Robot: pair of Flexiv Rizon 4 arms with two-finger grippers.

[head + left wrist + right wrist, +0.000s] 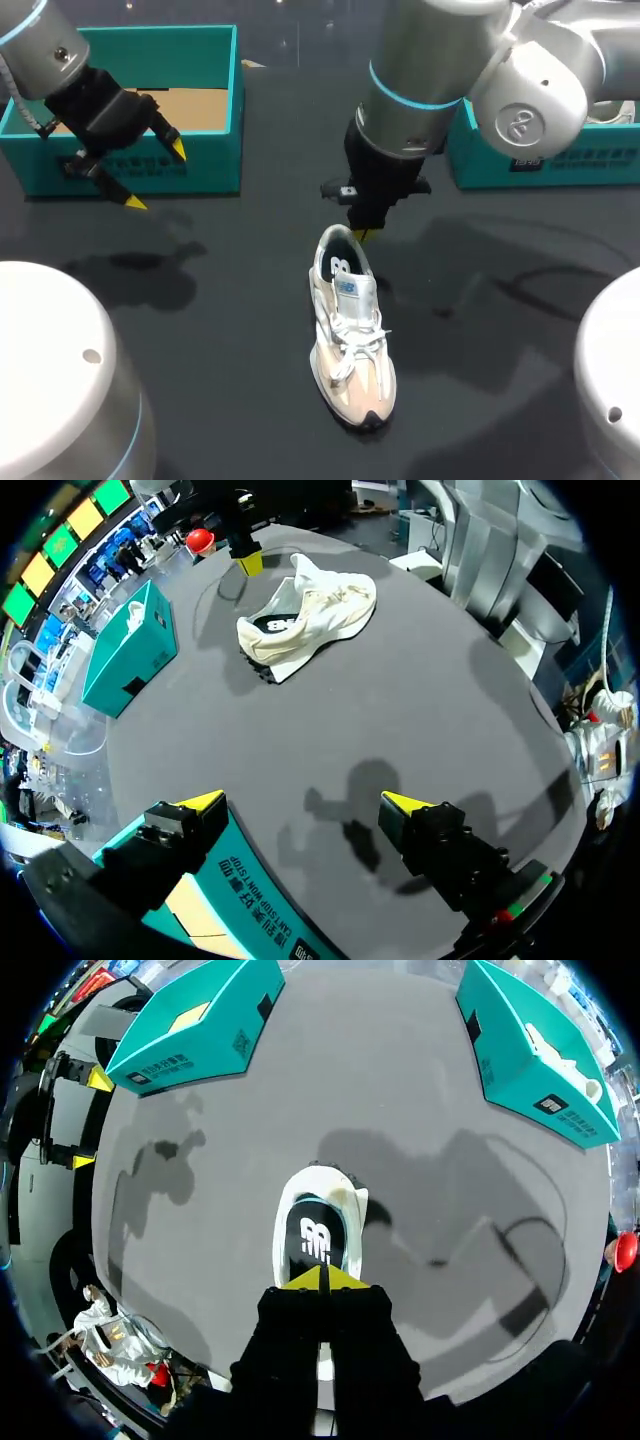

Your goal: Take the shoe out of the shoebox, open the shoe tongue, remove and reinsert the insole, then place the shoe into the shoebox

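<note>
Mid-desk (220,330), the shoe (350,340) stands upright on its sole, toe toward the robot, well apart from the open teal shoebox (205,165) at far left. A second box (480,165) sits at far right.

Right pincer (322,1280): clenched, yellow tips meeting just over the heel end of the shoe's opening, above the dark insole (315,1240). The tips are merely closed above the insole.

Left pincer (155,177): released, fingers wide apart, empty, hanging over the shoebox's front wall, far from the shoe.

Judged step: insole reinsertion, about to press it down at the heel.

Risks:
- Nothing pins the shoe down. An off-centre push could tip the whole shoe.
- With only a thin edge to catch, the tips could slip off and come up empty.
- A push down at the heel could skid the shoe across the smooth desk.
</note>
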